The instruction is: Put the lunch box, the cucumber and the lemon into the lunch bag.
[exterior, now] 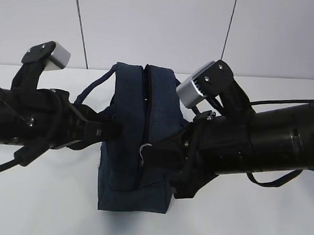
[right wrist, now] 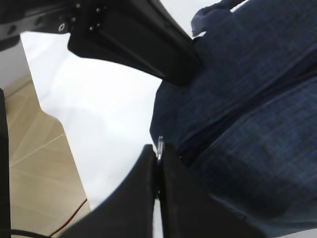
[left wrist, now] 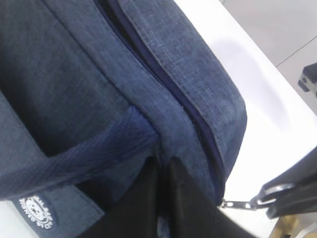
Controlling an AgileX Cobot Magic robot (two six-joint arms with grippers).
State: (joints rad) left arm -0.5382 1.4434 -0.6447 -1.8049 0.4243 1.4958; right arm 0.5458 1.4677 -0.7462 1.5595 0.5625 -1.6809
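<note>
Lunch bag [exterior: 138, 143] centre of table, zip line running 12–6. R gripper [right wrist: 157, 166] closed on ring pull [right wrist: 159, 145] at the 6 end. L gripper [left wrist: 161, 191] pinching bag's 9 side fabric. Pull likely toward 12.

two black arms with silver wrist camera blocks [exterior: 197, 90] and black cables [exterior: 273, 180].

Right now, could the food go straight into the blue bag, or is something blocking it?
The lunch bag has its zipper closed along the top, so its own top blocks the way in. The right gripper is pinching the ring pull.
</note>
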